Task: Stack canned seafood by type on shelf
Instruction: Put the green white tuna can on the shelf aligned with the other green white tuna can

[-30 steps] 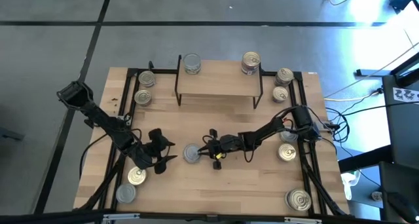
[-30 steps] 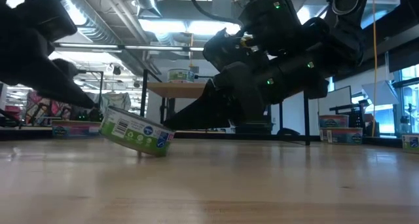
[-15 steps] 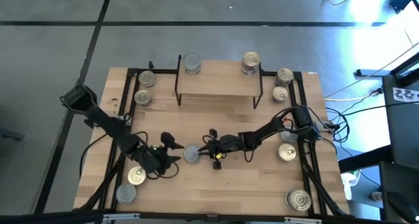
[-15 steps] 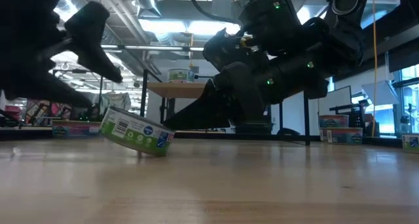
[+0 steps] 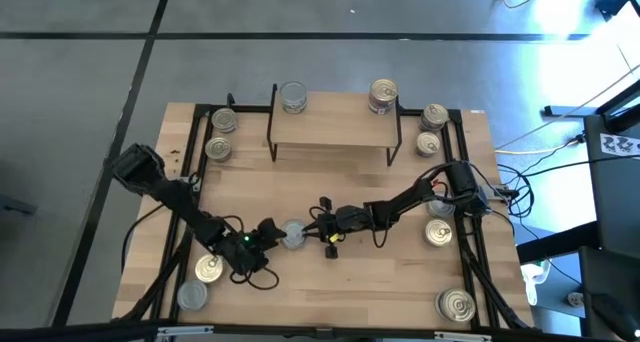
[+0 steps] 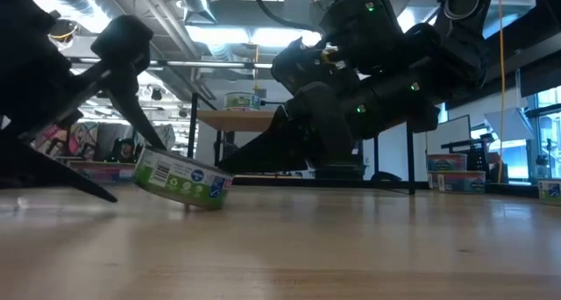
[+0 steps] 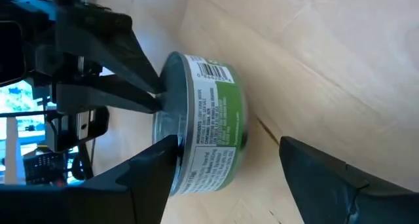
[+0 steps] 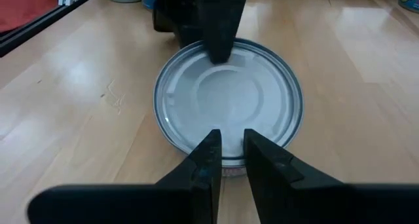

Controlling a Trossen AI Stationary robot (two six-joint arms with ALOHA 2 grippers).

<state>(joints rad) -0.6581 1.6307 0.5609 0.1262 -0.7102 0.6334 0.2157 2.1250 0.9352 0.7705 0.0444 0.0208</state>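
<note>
A tin of canned seafood (image 5: 291, 234), plain silver lid up and green label (image 6: 180, 177) on its wall, sits tilted mid-table, its edge toward my left gripper raised. My right gripper (image 8: 228, 137) is shut, its tips on the lid's rim. My left gripper (image 5: 263, 233) is open, one finger (image 6: 145, 116) over the raised edge and the other (image 6: 61, 177) low along the table short of the tin; whether it touches I cannot tell. The shelf (image 5: 333, 129) at the far side carries two tins (image 5: 293, 97), (image 5: 382, 94). My right gripper presses its shut fingertips (image 8: 208, 149) down on the silver lid at the rim (image 8: 226, 164) on the tin's right-hand side. The fingers slant down from the table's right. The tin rests on its base on that side and its opposite edge (image 6: 140, 164) stands off the wood.
Loose tins lie left of the shelf (image 5: 218, 147), right of it (image 5: 428, 143), by the right arm (image 5: 438, 232), at the near right corner (image 5: 456, 305) and near left (image 5: 208, 270). The black frame rails (image 5: 195, 152) run along both sides. Bare wood lies near the front edge.
My left gripper has moved toward the table's right up to the tilted tin and sunk a little. It has rolled about a quarter turn, so its open fingers now stand one above the other at the raised edge. The tin and my right gripper have kept still.
</note>
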